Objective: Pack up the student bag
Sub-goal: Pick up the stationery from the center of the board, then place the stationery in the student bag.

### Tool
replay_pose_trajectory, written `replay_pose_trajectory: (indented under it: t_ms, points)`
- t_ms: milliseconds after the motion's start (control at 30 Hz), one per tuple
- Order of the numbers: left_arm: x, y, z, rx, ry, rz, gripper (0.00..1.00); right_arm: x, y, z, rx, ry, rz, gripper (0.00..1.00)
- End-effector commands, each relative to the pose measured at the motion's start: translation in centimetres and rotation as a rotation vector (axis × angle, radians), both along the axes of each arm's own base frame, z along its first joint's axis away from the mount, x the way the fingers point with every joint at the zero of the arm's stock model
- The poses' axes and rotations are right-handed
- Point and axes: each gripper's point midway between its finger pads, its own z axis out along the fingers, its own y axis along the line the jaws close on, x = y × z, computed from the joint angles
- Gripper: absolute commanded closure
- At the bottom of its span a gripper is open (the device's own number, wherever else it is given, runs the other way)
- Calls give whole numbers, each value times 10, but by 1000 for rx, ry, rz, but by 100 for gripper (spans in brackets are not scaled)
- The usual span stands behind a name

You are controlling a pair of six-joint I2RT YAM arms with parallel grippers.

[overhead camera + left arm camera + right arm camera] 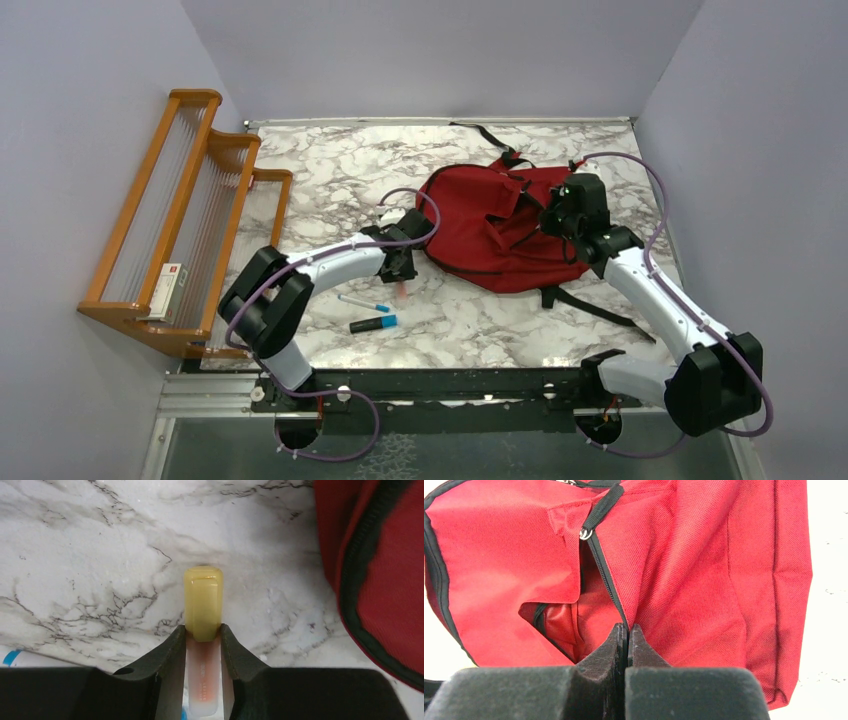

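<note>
Pinching the student bag point(704, 580) at its zipper with the right claw point(627, 630), seemingly spreading the pocket; clamping a yellow-capped tube point(202, 600) in the left claw point(202, 629) for loading.

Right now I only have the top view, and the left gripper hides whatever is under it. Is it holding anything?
Observer: Yes. The left wrist view shows the left gripper shut on a small tube, with its yellow cap poking out in front of the jaws.
Operator: And the right one, over the bag?
Observer: The right gripper is shut on the bag, pinching the fabric right beside the zip of a pocket.
Operator: Is that pocket open?
Observer: Yes, the pocket mouth gapes just left of the pinch, with red fabric showing inside.
</note>
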Motion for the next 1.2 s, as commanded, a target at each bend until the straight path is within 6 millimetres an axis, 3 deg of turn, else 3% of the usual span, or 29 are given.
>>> replay_pose_trajectory:
  t_ms: [0,233,333,667,833,967,1067,1167]
  points:
    - [13,-23,67,-116,-135,-114,100,-4,1,5,2,-22,23,99]
    - [37,-69,174,-387,-496,-341,100,-6,-6,9,-20,-32,-3,99]
    - [47,-85,197,-431,-558,-395,100,-6,-3,11,-21,-42,24,99]
    - [68,-152,220,-582,-596,-600,100,-6,10,13,-5,-40,111,99]
    - [74,-188,233,-671,-624,-727,100,-5,4,19,4,-57,60,99]
    - [71,-217,225,-731,-533,-824,100,-6,-1,26,-8,-70,35,99]
    - [68,-227,210,-730,-496,-823,100,-7,-3,29,-8,-78,25,99]
    - [72,-233,214,-742,-560,-817,100,-6,0,28,2,-78,38,99]
